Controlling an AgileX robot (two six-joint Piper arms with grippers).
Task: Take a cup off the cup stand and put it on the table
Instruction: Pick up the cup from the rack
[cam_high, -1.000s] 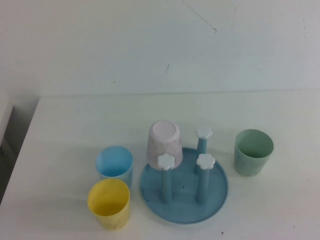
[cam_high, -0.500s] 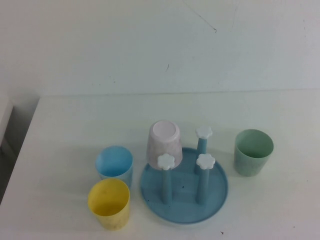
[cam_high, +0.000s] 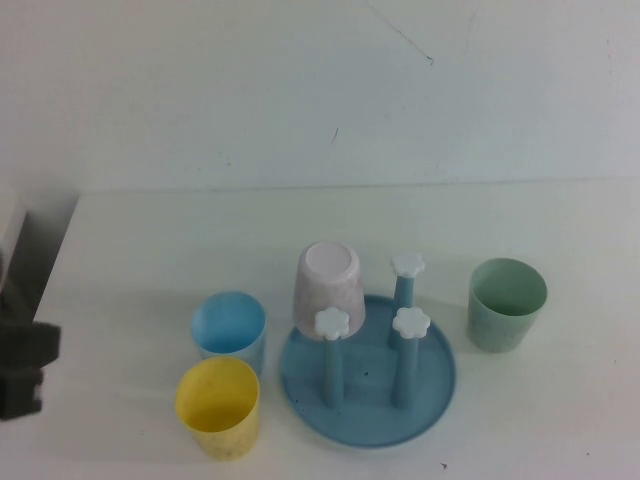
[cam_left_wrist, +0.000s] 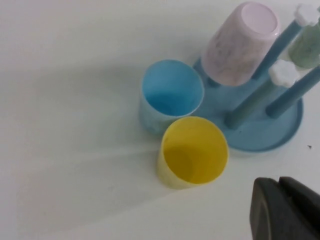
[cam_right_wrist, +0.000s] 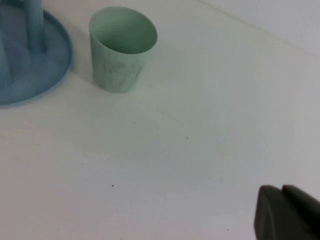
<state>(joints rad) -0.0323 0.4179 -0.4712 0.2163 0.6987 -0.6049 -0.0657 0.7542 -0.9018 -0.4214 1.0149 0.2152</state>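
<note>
The pale pink cup (cam_high: 327, 283) hangs upside down on the back left post of the blue cup stand (cam_high: 368, 395); it also shows in the left wrist view (cam_left_wrist: 239, 44). The stand's plate (cam_left_wrist: 270, 137) rests on the white table (cam_high: 150, 250). My left gripper (cam_high: 22, 370) has come into the high view at the left edge, left of the yellow cup; its fingers (cam_left_wrist: 285, 207) lie together, shut and empty. My right gripper (cam_right_wrist: 287, 212) is out of the high view; it is shut and empty above bare table, well away from the green cup.
A light blue cup (cam_high: 229, 329) and a yellow cup (cam_high: 218, 405) stand upright just left of the stand. A green cup (cam_high: 506, 303) stands upright to its right and shows in the right wrist view (cam_right_wrist: 122, 47). The table's left edge (cam_high: 45, 300) is near the left gripper.
My left gripper has come into the high view at the left edge; it was out of view before. The cups and the stand have not moved.
</note>
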